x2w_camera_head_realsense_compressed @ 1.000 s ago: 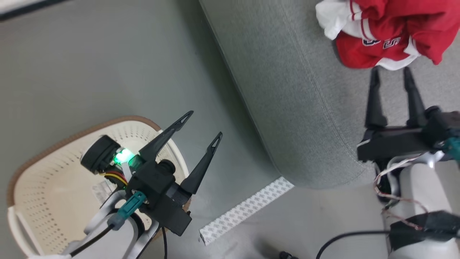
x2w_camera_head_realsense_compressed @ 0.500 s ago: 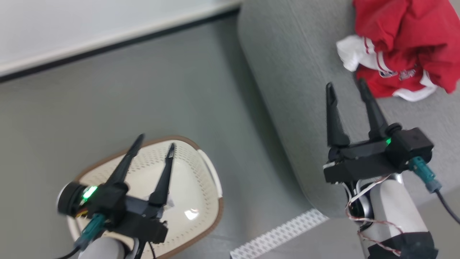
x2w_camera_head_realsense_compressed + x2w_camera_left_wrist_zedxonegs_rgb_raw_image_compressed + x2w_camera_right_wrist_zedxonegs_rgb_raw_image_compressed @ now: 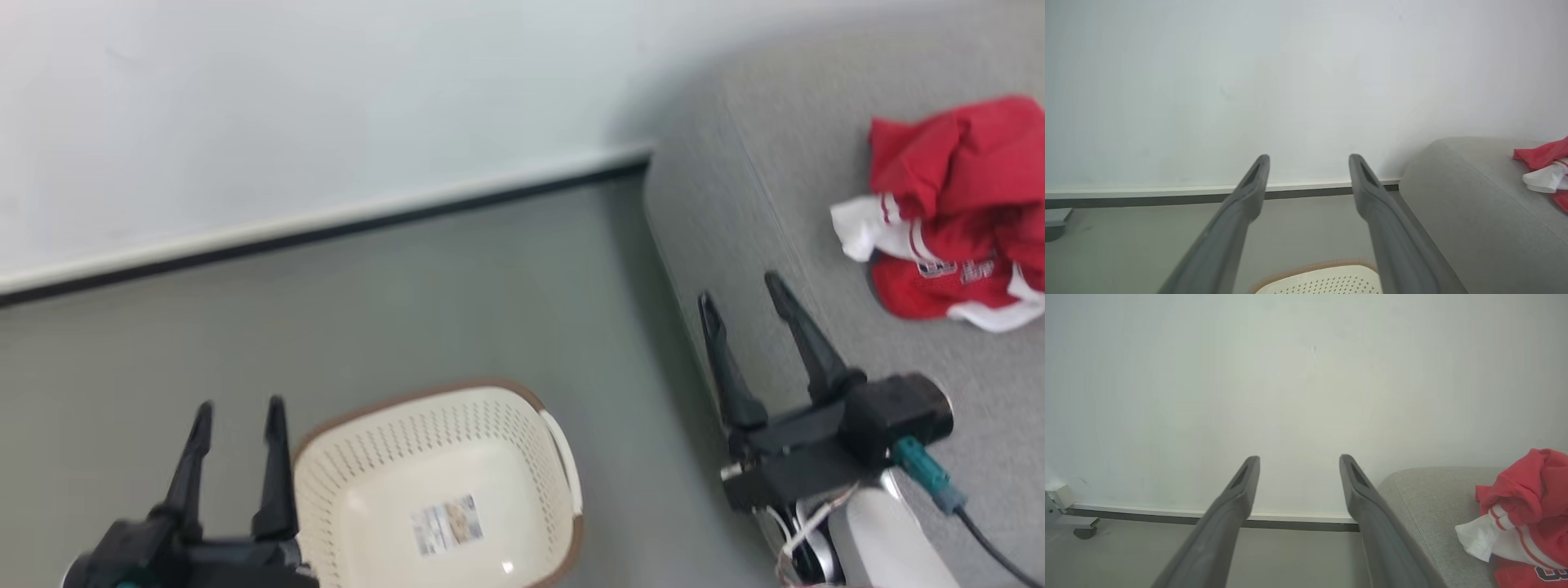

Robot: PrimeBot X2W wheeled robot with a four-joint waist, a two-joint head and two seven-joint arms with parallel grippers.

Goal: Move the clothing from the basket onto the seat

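1. I see the clothing [image 3: 955, 204], crumpled red with white striped trim, on the grey seat [image 3: 784, 229] at two o'clock.
2. Cream basket [image 3: 424, 394] stands on the floor [image 3: 408, 310] at six o'clock.
3. Left claw [image 3: 240, 404] and right claw [image 3: 738, 287] are both spread.

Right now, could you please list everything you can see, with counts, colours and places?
clothing: one crumpled pile, red with white trim, lying on the seat; number of garments unclear
basket: one, cream with a brown rim, on the floor left of the seat, nothing in it
sticker: one, pale, on the basket's bottom
seat: one, light grey fabric, at the right
floor: grey-green
wall: white, behind the floor
baseboard: one, white over a dark strip, along the wall's foot
caster: one, dark grey, by the wall
left tool: one, black, open, holding nothing, left of the basket
right tool: one, black, open, holding nothing, over the seat's edge
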